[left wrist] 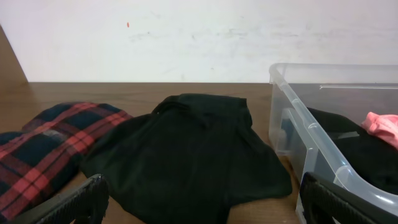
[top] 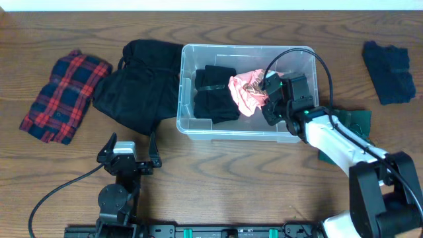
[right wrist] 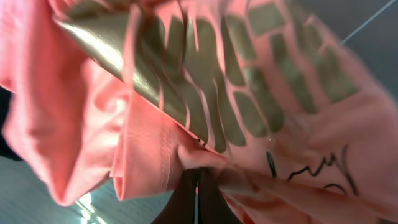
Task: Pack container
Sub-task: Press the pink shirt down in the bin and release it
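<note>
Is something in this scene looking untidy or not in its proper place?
Nothing looks spilled or broken. The pink garment and the black garment left of the container look untidy: the pink one sits bunched up in the container, pinched in the shut right gripper, beside the neatly folded black clothes.

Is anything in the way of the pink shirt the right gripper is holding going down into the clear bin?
Nothing visible blocks it. The pink garment, pinched in the right gripper, hangs within the outline of the container, its edge overlapping the folded black clothes in the bin's left half.
</note>
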Controlling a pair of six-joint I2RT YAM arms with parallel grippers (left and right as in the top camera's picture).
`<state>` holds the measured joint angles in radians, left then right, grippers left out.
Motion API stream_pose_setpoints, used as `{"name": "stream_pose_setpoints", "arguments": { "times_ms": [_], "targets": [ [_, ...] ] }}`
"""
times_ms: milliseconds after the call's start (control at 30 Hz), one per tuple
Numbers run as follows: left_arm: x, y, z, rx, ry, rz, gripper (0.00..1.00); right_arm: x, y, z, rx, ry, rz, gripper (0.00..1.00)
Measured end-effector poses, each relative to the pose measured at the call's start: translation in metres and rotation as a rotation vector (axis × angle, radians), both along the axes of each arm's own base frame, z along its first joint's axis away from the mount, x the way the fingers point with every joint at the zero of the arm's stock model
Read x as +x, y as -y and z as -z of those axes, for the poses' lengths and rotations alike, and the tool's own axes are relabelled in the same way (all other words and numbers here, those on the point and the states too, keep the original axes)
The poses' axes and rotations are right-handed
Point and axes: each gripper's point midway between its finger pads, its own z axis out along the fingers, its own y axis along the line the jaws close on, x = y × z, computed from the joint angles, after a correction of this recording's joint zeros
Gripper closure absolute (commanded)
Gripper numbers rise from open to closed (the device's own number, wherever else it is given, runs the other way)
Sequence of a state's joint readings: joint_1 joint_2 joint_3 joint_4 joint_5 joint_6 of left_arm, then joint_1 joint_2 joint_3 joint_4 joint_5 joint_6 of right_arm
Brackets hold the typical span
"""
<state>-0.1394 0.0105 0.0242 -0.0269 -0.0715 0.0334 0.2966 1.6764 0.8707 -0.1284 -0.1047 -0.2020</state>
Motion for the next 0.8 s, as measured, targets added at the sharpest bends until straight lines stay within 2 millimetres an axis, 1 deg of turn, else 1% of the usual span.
{"name": "stream_pose_setpoints", "arguments": {
  "times_ms": [133, 200, 267, 400, 567, 733, 800],
  "targets": [
    [0.000, 0.000, 0.000, 0.000, 0.000, 0.000, 0.02, -0.001, 0.000, 0.018, -0.010, -0.038, 0.002, 0.97],
    [0.000, 0.000, 0.000, 0.000, 0.000, 0.000, 0.02, -0.002, 0.000, 0.023, -0.012, -0.047, 0.002, 0.94],
    [0.000, 0.000, 0.000, 0.000, 0.000, 0.000, 0.02, -0.001, 0.000, 0.026, -0.012, -0.047, 0.003, 0.94],
    [0.000, 0.000, 0.000, 0.000, 0.000, 0.000, 0.02, 0.009, -0.003, 0.020, 0.003, 0.001, 0.003, 0.94],
    [0.000, 0.000, 0.000, 0.000, 0.000, 0.000, 0.02, 0.021, -0.008, 0.009, 0.031, 0.060, 0.002, 0.87],
    [0.000, 0.000, 0.000, 0.000, 0.000, 0.000, 0.02, 0.020, -0.012, 0.008, 0.054, 0.057, -0.013, 0.82],
    [0.000, 0.000, 0.000, 0.000, 0.000, 0.000, 0.02, 0.017, -0.015, 0.009, 0.065, 0.044, -0.024, 0.78]
  ]
}}
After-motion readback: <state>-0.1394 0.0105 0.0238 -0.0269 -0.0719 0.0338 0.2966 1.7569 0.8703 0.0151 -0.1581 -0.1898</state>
